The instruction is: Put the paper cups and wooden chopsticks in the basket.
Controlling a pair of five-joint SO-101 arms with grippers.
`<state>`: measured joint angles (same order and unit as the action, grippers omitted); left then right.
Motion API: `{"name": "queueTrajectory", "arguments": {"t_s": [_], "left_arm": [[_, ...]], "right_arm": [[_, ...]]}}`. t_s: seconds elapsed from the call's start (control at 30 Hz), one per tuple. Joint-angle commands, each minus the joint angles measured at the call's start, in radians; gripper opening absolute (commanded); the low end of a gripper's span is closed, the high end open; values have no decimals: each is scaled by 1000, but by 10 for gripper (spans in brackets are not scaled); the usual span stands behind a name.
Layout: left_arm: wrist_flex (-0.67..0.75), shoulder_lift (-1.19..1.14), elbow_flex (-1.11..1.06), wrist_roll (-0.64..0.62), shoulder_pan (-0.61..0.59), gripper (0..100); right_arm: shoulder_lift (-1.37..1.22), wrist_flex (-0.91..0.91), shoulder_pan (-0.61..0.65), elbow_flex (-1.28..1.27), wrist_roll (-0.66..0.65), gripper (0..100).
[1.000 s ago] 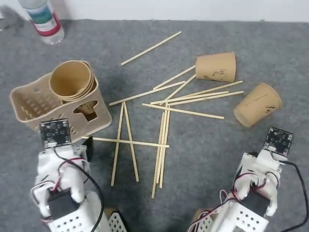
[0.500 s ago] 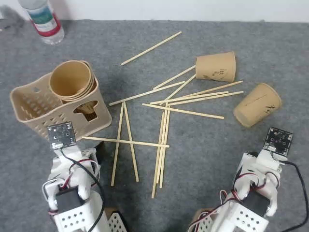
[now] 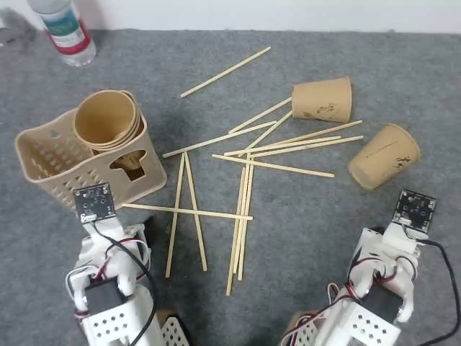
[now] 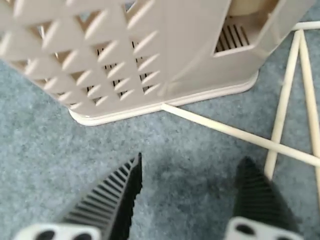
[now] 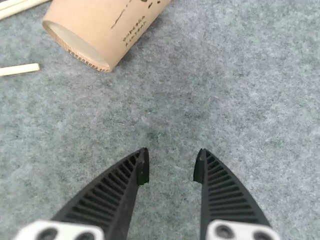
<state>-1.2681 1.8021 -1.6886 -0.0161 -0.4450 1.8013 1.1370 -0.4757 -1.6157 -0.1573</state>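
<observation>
The left gripper (image 4: 192, 165) hangs released beside the beige slotted plastic basket (image 4: 165, 60); nothing held. The right gripper (image 5: 172, 155), likewise released, hovers near a tipped brown paper cup (image 5: 100, 30).

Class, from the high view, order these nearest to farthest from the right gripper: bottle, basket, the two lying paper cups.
From the right gripper:
1. Right-edge cup, just ahead.
2. Upper cup, farther back.
3. Basket, far left.
4. Bottle, back-left corner.
</observation>
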Motion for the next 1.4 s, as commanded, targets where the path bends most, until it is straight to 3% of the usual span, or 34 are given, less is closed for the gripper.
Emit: {"name": "queueTrajectory", "arguments": {"t_s": [0.0, 0.17, 1.37], "left_arm": [[8, 18, 5, -11, 2, 157], [8, 18, 5, -9, 5, 12], [6, 18, 5, -8, 6, 17]], "right_arm": [[13, -15, 15, 9, -17, 166], [13, -15, 15, 9, -18, 166], [13, -21, 15, 18, -21, 169]]}}
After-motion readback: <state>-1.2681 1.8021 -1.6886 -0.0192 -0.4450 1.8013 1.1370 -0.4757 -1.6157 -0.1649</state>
